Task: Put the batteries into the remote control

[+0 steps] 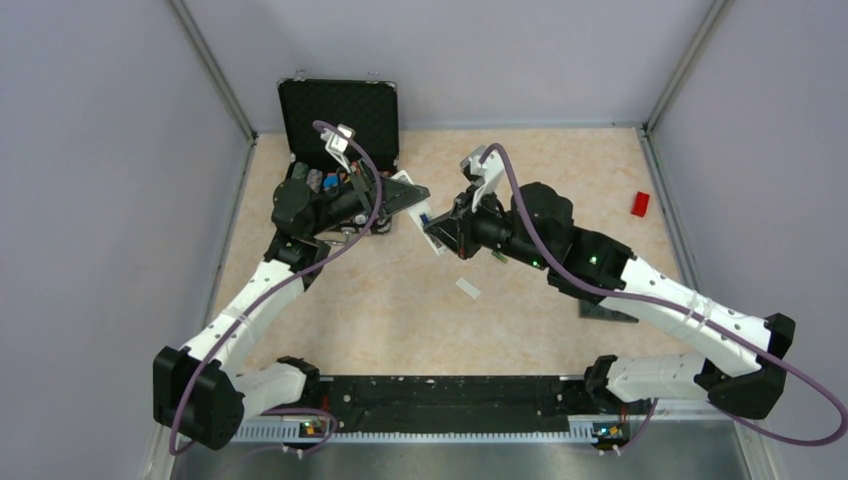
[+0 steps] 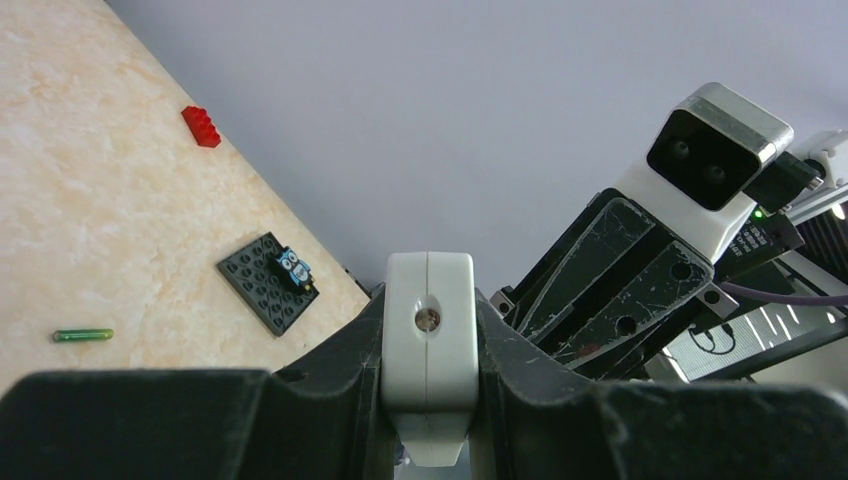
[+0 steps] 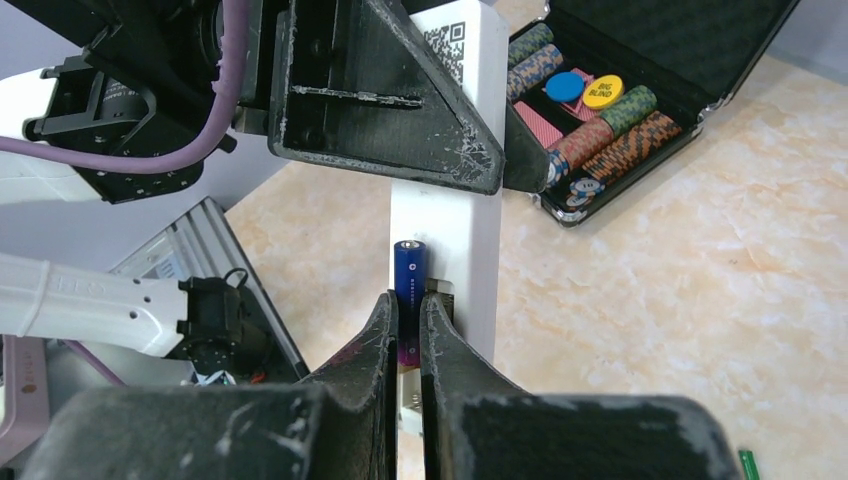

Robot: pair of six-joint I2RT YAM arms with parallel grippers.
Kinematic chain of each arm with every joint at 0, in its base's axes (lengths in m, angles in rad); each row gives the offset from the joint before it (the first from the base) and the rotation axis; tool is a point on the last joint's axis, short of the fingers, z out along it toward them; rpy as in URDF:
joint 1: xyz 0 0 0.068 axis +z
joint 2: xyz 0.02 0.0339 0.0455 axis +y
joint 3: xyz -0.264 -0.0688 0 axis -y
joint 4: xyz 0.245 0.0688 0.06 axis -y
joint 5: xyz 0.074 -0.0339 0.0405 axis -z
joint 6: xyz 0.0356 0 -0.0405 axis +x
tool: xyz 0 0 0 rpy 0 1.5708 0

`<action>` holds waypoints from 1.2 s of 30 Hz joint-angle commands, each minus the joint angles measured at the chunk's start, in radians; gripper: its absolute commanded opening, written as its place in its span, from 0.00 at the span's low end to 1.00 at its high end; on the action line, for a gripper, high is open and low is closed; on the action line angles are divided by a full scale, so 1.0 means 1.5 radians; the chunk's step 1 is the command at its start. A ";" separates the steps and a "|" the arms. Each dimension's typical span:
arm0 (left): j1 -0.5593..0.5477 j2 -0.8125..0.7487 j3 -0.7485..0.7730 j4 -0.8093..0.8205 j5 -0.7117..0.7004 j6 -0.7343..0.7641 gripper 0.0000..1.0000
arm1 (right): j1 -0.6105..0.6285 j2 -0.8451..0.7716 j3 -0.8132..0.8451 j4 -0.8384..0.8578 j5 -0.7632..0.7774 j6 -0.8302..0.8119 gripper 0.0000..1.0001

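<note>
1. Top external view shows the left pincer (image 1: pixel 408 196) and the right pincer (image 1: pixel 455 226) facing each other above the worktop (image 1: pixel 380 320), with the remote control (image 1: pixel 437 240) held in the air between them.
2. Left pincer is clamped on the remote control. In the left wrist view its dark fingers (image 2: pixel 340 360) press both sides of the white bar, whose end face with a small round hole points at the camera.
3. Right pincer is closed on the dark battery (image 3: pixel 410 275). Its fingertips (image 3: pixel 383 325) pinch the lower half, and the upper half stands clear above them.
4. That dark battery lies lengthwise against the white face of the remote control, touching it or nearly so. Whether it sits in the recess I cannot tell.
5. Green battery (image 2: pixel 83 335) lies flat on the worktop, well apart from the remote control and free of both pincers.
6. White cover plate (image 1: pixel 468 288) lies on the worktop near the remote control, on the side towards the arm bases.
7. Open black case (image 1: pixel 338 120) with stacked poker chips (image 3: pixel 600 125) stands just behind the remote control, on the left arm's side.
8. Red block (image 1: pixel 640 203) rests far from the remote control, towards the right wall.
9. Black studded plate (image 2: pixel 268 285) carrying a small blue piece (image 2: pixel 292 266) also lies well apart from the remote control, on the right arm's side.
</note>
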 commanded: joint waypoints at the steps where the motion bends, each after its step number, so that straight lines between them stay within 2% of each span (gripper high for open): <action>1: 0.002 -0.021 -0.001 0.037 -0.021 -0.013 0.00 | 0.018 0.003 -0.003 0.023 0.022 -0.015 0.02; 4: 0.003 -0.024 -0.004 0.043 -0.023 -0.018 0.00 | 0.018 0.002 -0.006 0.019 0.030 -0.017 0.03; 9: 0.008 -0.027 -0.012 0.054 -0.026 -0.033 0.00 | 0.019 -0.002 -0.013 0.011 0.039 -0.028 0.11; 15: 0.013 -0.018 -0.027 0.108 -0.023 -0.077 0.00 | 0.019 -0.016 -0.035 0.016 0.026 -0.049 0.11; 26: 0.014 -0.018 -0.036 0.108 -0.028 -0.081 0.00 | 0.019 -0.018 -0.032 -0.004 0.027 -0.064 0.17; 36: 0.014 -0.020 -0.037 0.112 -0.018 -0.080 0.00 | 0.019 -0.023 -0.038 0.000 0.014 -0.072 0.16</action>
